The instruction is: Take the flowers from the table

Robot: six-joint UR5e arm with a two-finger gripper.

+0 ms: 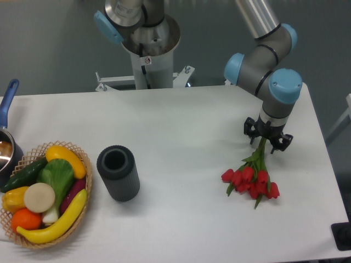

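Note:
The flowers [251, 178], a small bunch of red tulips with green stems and leaves, lie on the white table [181, 126] at the right. The blooms point toward the front edge and the stems run back under the gripper. My gripper [267, 141] points straight down over the stem ends. Its dark body hides the fingertips and the tied end of the stems. I cannot tell whether the fingers are closed on the stems or only around them.
A dark grey ribbed cylinder vase [118, 172] stands upright left of centre. A wicker basket [82, 164] with toy fruit and vegetables sits at the front left. A pot with a blue handle [7, 109] is at the left edge.

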